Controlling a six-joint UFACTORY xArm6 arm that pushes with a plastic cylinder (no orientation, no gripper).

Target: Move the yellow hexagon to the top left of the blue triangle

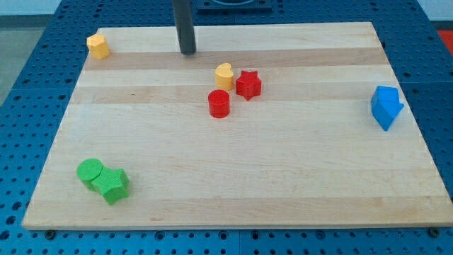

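Observation:
The yellow hexagon (98, 46) sits at the board's top left corner. The blue blocks (386, 107), a triangle among them as far as I can tell, lie at the view's right edge of the board, touching each other. My tip (187, 52) rests on the board near the top edge, right of the yellow hexagon and well apart from it, and above left of the middle cluster.
A yellow heart-like block (224, 76), a red star (248, 84) and a red cylinder (219, 103) cluster in the upper middle. Two green blocks (103, 180) touch at the bottom left. The wooden board (233, 177) lies on a blue perforated table.

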